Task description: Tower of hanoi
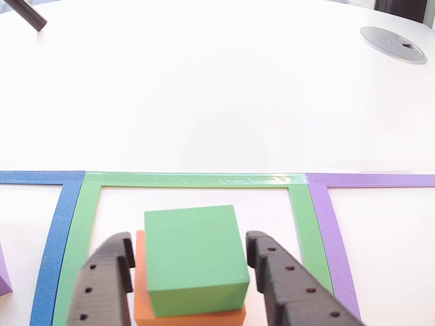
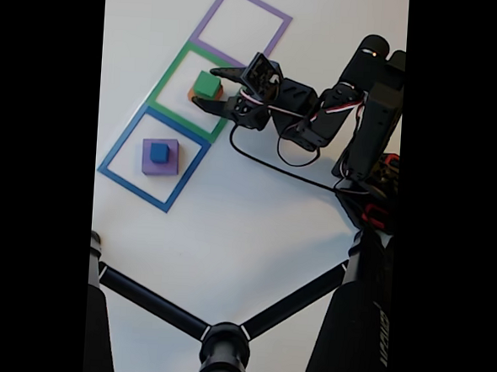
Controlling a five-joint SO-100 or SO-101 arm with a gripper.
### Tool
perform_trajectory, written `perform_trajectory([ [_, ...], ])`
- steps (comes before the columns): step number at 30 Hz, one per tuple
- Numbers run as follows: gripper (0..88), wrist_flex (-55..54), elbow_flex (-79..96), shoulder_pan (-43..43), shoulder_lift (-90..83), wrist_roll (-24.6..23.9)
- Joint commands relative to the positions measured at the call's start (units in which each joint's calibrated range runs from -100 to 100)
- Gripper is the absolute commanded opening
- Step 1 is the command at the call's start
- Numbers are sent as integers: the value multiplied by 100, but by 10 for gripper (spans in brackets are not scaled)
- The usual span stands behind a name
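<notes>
end effector [image 1: 194, 272] wide, astride green block [image 1: 196, 258] | risk: fingers catch orange block [image 1: 187, 317] underneath (barely wider), dragging both off green square [image 1: 197, 180]

Spread claw [image 2: 213, 89] around green cube [image 2: 207, 85]

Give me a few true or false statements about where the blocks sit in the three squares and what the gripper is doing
1. The green block sits on the orange block. True.
2. That stack is in the purple square. False: it is in the green square.
3. The gripper is shut on the green block. False: its fingers stand open on either side.
4. A blue block sits on a purple block in the blue square. True.
</notes>
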Motion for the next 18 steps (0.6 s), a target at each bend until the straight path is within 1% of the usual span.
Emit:
perform_trajectory([
  [1,116,-79,46,-99,-20,54],
  [8,57,-31,55,-128,-20,54],
  [13,50,-15,55,-137,-101,54],
  [16,52,277,82,-109,-488,54],
  [18,51,730,91,-89,-997,54],
])
